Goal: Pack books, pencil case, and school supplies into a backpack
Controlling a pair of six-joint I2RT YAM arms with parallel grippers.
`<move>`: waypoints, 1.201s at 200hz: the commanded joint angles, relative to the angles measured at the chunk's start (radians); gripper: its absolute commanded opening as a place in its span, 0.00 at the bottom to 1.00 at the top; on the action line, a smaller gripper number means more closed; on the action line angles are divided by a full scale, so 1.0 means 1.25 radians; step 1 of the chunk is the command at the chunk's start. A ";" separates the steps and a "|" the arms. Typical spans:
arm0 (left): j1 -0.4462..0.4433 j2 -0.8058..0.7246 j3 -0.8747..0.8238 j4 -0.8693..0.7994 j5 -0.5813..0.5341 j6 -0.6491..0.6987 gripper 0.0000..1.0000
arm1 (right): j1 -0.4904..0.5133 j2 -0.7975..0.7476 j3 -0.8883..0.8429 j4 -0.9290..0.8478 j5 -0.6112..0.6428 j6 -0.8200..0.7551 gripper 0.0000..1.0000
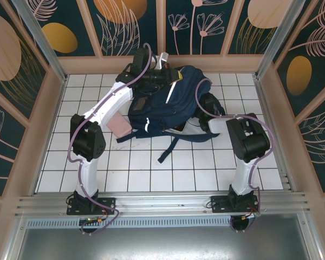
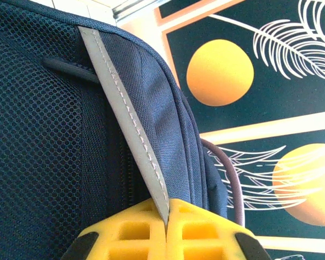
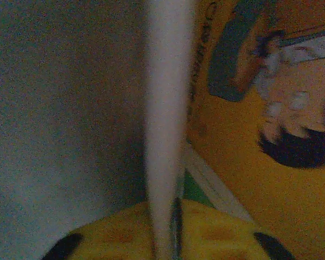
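The navy backpack [image 1: 170,100] lies at the back middle of the tiled table. My left gripper [image 2: 167,210] is shut on its grey reflective stripe [image 2: 129,122], beside the mesh panel [image 2: 38,141]; from above, that gripper [image 1: 158,69] sits at the backpack's far top. My right arm [image 1: 208,104] reaches into the bag from the right. Inside, in dim light, my right gripper [image 3: 170,211] has a blurred whitish flat thing [image 3: 167,108] edge-on between its fingers, with a narrow dark gap beside it. An orange-yellow book with a cartoon figure [image 3: 271,135] lies just to the right.
A pink flat item [image 1: 119,125] lies on the tiles left of the backpack, under my left arm. Dark straps [image 1: 170,146] trail toward the near side. A low wooden rim [image 1: 162,64] and patterned walls enclose the table.
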 commanded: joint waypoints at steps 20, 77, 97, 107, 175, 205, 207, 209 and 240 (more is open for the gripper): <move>0.003 -0.067 0.045 0.146 0.042 -0.020 0.00 | 0.006 -0.030 0.024 -0.089 0.078 -0.083 0.53; 0.024 -0.077 0.038 0.155 0.034 -0.032 0.00 | -0.006 -0.124 -0.040 -0.164 0.114 -0.156 0.71; 0.030 -0.085 0.021 0.171 0.028 -0.044 0.00 | -0.012 -0.190 -0.092 -0.151 0.143 -0.174 0.73; 0.032 -0.088 0.014 0.176 0.027 -0.049 0.00 | -0.017 -0.220 -0.111 -0.157 0.154 -0.182 0.73; 0.033 -0.087 -0.025 0.178 0.013 -0.045 0.00 | -0.063 -0.346 -0.161 -0.322 0.202 -0.238 0.74; 0.033 -0.092 -0.042 0.139 -0.015 -0.020 0.02 | -0.076 -0.478 -0.235 -0.382 0.346 -0.234 0.68; 0.033 -0.093 -0.045 0.139 -0.017 -0.019 0.03 | -0.075 -0.493 -0.244 -0.382 0.357 -0.233 0.68; 0.032 -0.093 -0.050 0.139 -0.019 -0.018 0.03 | -0.075 -0.506 -0.251 -0.383 0.369 -0.233 0.67; 0.023 -0.081 -0.124 0.156 -0.007 -0.025 0.10 | -0.074 -0.680 -0.288 -0.467 0.520 -0.246 0.66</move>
